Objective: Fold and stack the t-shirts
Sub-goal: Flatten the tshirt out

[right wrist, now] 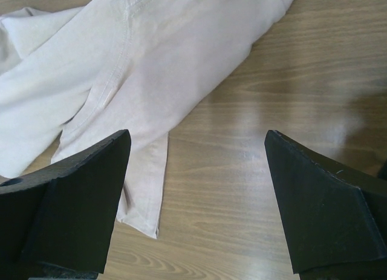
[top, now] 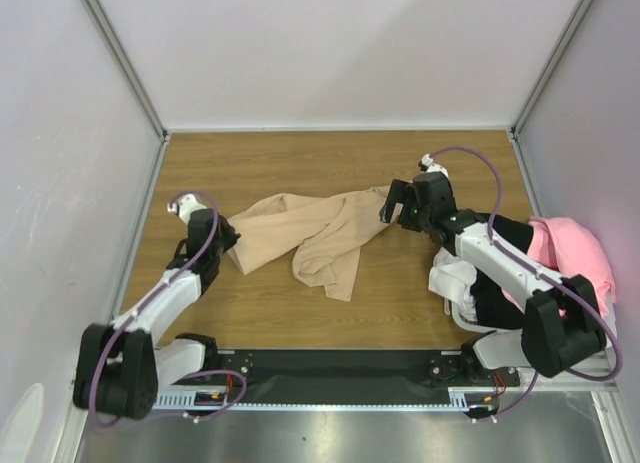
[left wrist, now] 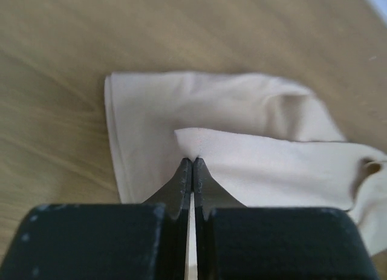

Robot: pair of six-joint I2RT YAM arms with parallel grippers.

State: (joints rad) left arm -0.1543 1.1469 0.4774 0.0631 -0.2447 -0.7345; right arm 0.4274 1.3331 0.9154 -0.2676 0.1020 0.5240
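Observation:
A tan t-shirt [top: 310, 238] lies crumpled across the middle of the wooden table [top: 300, 163]. My left gripper [top: 232, 233] is at its left end. In the left wrist view the gripper [left wrist: 192, 162] is shut, pinching a raised fold of the tan t-shirt [left wrist: 242, 110]. My right gripper [top: 392, 205] hovers at the shirt's upper right corner. Seen from the right wrist, this gripper [right wrist: 196, 138] stands wide open mostly over bare wood, with the tan t-shirt [right wrist: 151, 56] to its left and a strip of it beside the left finger in the gap. Pink [top: 575, 248] and white [top: 452, 278] t-shirts are heaped at the right.
White enclosure walls [top: 60, 133] close in the table on the left, back and right. The heap of shirts sits under and beside the right arm, near the table's right edge. A black strip [top: 340, 363] carrying the arm bases runs along the near edge.

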